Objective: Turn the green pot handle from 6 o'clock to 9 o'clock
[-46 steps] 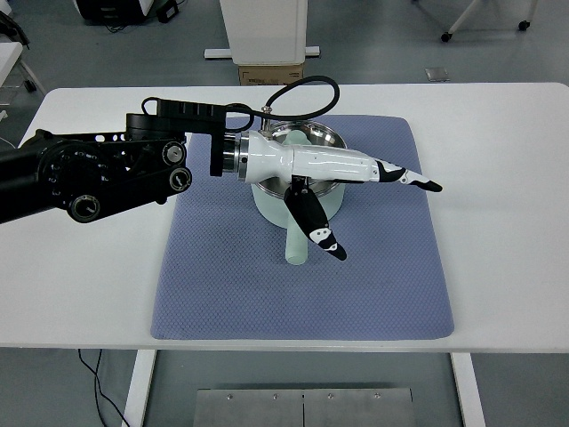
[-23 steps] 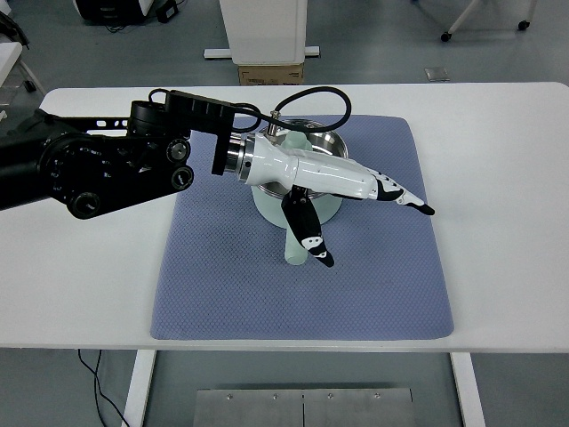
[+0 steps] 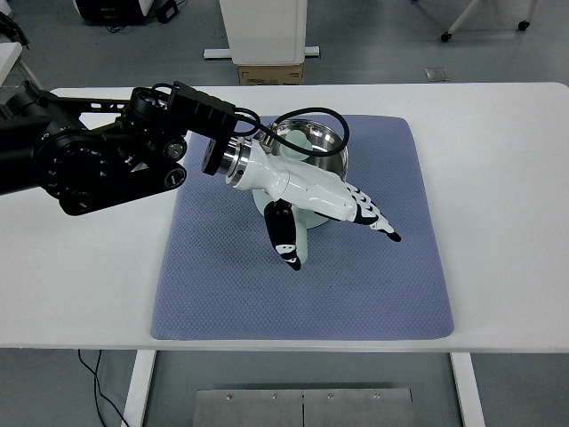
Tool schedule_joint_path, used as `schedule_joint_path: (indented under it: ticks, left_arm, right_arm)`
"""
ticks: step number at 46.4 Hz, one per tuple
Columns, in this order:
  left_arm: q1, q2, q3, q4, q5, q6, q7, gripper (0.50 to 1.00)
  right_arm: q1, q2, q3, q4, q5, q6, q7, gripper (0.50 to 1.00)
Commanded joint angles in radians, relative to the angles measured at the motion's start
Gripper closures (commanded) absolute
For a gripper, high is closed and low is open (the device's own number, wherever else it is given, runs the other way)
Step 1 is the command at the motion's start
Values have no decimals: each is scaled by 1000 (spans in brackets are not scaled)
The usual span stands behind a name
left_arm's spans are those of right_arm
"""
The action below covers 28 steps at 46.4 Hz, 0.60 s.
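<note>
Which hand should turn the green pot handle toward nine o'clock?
Left. The left hand hangs over the green pot, its thumb beside the handle. No right arm shows.

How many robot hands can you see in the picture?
1. The left hand reaches in from the left and hovers over the green pot on the blue mat, in the middle of the table. The other hand is not in view.

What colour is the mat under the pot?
Blue-grey with a fine woven texture; the mat shows clearly in the top view, under the pot.
</note>
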Motion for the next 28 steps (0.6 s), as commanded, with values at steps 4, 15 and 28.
schedule_joint_path:
  ticks: [4,15,28]
  left_arm:
    - [-16,9,1,-7,8,-45,0,500]
    - [-41,8,2,-20,11,-134,0,500]
    - [-29,-8,5,-17,77,-135,0,500]
  right_arm:
    - [0,0,0,0,0,0,0,500]
    - [0,0,0,0,0,0,0,500]
    - [0,0,0,0,0,0,0,500]
